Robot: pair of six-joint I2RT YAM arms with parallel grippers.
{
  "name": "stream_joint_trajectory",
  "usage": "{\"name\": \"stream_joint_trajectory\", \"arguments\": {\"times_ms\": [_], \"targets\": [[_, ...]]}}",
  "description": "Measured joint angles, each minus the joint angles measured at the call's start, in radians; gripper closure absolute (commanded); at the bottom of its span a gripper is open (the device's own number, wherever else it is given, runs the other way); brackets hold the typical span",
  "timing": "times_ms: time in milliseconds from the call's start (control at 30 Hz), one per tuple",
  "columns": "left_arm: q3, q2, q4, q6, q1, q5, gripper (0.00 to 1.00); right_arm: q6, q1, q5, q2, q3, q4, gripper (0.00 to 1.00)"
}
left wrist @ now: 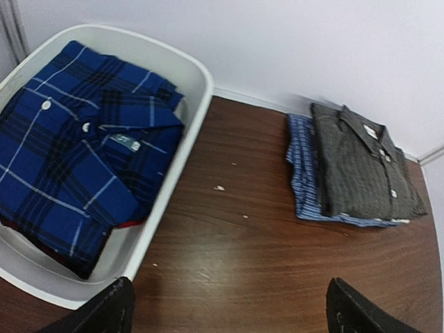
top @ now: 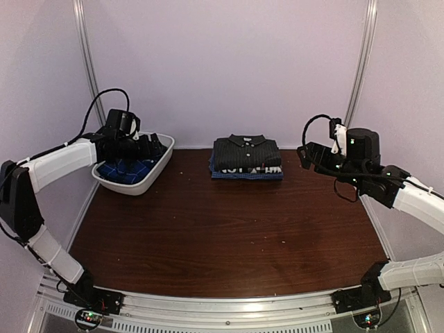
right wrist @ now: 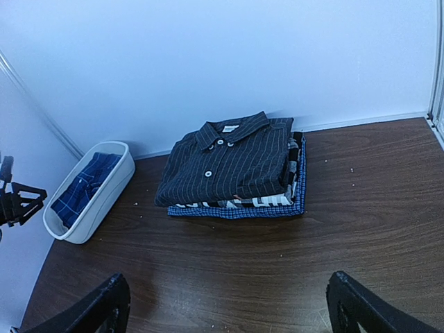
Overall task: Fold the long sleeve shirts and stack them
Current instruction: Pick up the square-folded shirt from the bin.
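Your left gripper (left wrist: 232,306) and right gripper (right wrist: 229,304) gape open. Far left, the white plastic tub (left wrist: 206,87) holds a blue-and-black plaid shirt (left wrist: 76,152). Red cloth (left wrist: 130,224) beneath shows from the left wrist only.

Top camera looks down from behind; wrist cameras, seemingly raised, share stack (right wrist: 229,166), tub (right wrist: 105,198).

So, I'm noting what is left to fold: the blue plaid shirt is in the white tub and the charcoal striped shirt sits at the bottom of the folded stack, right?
Not quite. The charcoal striped shirt lies on top of the folded stack, not at the bottom, as the right wrist view shows. The blue plaid shirt is indeed in the white tub.
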Motion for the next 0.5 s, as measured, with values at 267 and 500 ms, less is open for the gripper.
{"name": "stream_joint_trajectory", "arguments": {"times_ms": [267,500], "targets": [[0.158,0.297,-0.069,0.016,0.195,-0.032,0.04,-0.015,0.0,-0.018,0.009,0.0,0.003,0.0],[0.281,0.483,-0.116,0.048,0.257,-0.061,0.25,-0.021,0.0,-0.037,0.009,0.0,0.004,0.0]]}}
